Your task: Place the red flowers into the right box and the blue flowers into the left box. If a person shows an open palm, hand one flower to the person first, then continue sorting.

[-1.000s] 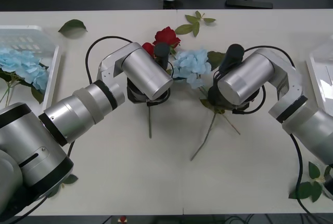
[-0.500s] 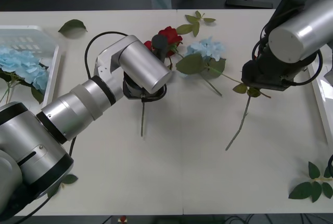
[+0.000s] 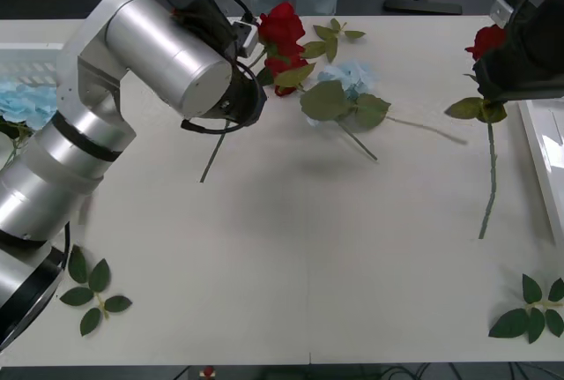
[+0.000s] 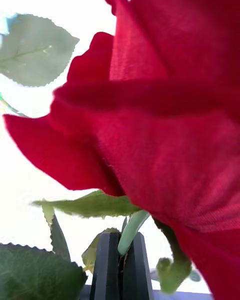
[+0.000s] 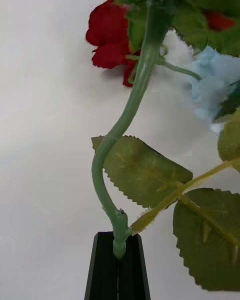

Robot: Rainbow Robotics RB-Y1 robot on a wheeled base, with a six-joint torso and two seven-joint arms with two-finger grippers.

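My left gripper [image 3: 251, 49] [image 5: 118, 265] is raised over the table's back left and shut on the stem of a red flower [image 3: 282, 23] [image 5: 135, 90], whose stem hangs down below the arm. Another red flower [image 3: 282, 66] [image 5: 107, 40] lies on the table beneath it, beside a blue flower [image 3: 352, 76] [image 5: 212, 80]. At the far right, my right gripper [image 3: 493, 76] [image 4: 121, 267] is shut on the stem of a red flower [image 3: 486, 40] [image 4: 165, 105], just left of the right box [image 3: 542, 151]. The left box [image 3: 26, 52] holds blue flowers [image 3: 22, 102].
Loose green leaf sprigs lie at the front left [image 3: 92, 287], the front right [image 3: 529, 309] and the back middle [image 3: 333, 34]. The table's middle and front are bare white surface.
Both arms have lifted off the flower pile. The left one rose toward the back left with a red flower. The right one swung to the far right with a red flower.
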